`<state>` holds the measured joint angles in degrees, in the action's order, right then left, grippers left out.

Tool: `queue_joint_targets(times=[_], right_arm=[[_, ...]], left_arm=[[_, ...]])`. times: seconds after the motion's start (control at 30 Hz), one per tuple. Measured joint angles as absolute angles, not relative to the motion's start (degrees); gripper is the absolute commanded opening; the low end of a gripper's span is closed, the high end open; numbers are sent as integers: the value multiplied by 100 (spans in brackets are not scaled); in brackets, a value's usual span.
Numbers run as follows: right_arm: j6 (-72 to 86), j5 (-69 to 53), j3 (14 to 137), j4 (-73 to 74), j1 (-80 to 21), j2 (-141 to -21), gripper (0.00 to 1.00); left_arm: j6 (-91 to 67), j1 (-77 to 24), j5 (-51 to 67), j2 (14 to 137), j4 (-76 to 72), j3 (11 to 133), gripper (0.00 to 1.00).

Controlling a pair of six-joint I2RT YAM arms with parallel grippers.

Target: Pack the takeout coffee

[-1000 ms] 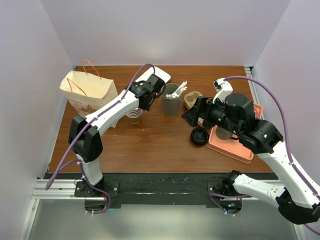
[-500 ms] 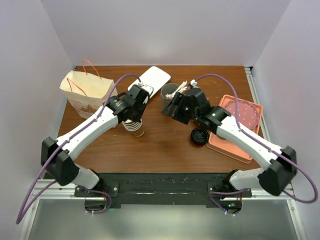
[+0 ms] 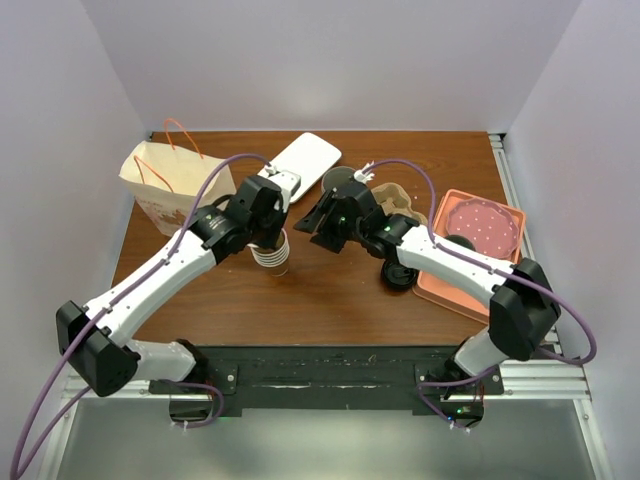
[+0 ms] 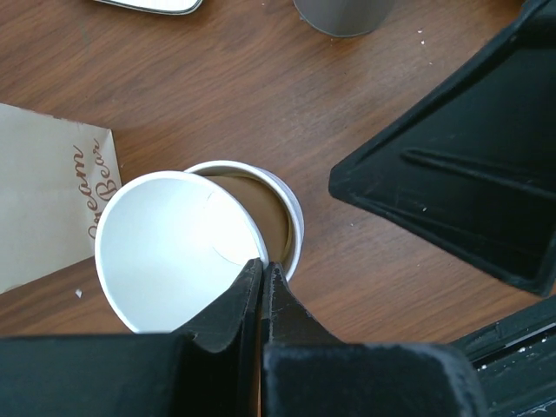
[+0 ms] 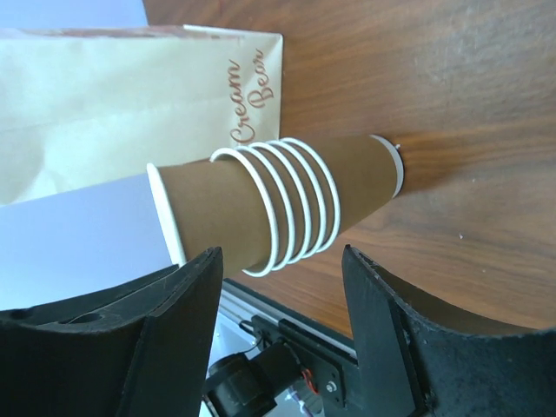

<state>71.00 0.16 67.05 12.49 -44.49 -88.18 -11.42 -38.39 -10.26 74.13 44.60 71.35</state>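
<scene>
Top cup rim pinched by clenched left gripper, apparently for lifting off | cup stack straddled by partly open right gripper, likely as a brace | takeout coffee untouched, right of centre

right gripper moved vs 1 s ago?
Yes. The right gripper has swung left, away from the pink tray, toward the cup stack.

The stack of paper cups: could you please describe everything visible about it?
The stack of paper cups stands upright on the table beside the paper bag. The cups are brown outside and white inside, with rolled white rims nested together. The top cup sits raised, its rim pinched by the left gripper; the partly open right gripper flanks the stack.
</scene>
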Motion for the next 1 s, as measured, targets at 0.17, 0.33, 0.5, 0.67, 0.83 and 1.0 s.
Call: queue_joint_targets(times=[0.17,0.33,0.5,0.67,0.83,1.0], right_arm=[[7070,3,6757,1297,-4462,-8877,61],[6886,1,7048,1396,-4462,-8877,61],[6587,23,7181,1765,-4462,-8796,61],[6278,110,7179,2329,-4462,-8333,61],[6040,311,7179,2744,-4462,-7695,61],[5776,672,7181,3393,-4462,-7140,62]], left_arm=[[-1035,-3839,-1347,7662,4630,7387,0],[-821,-3839,-1920,8049,4707,8132,0],[-786,-3841,-2023,8191,4744,8670,0],[-878,-3846,-1968,8193,4799,8829,0],[-1000,-3868,-1800,8193,5022,8842,0],[-991,-3933,-1601,8261,5349,9461,0]])
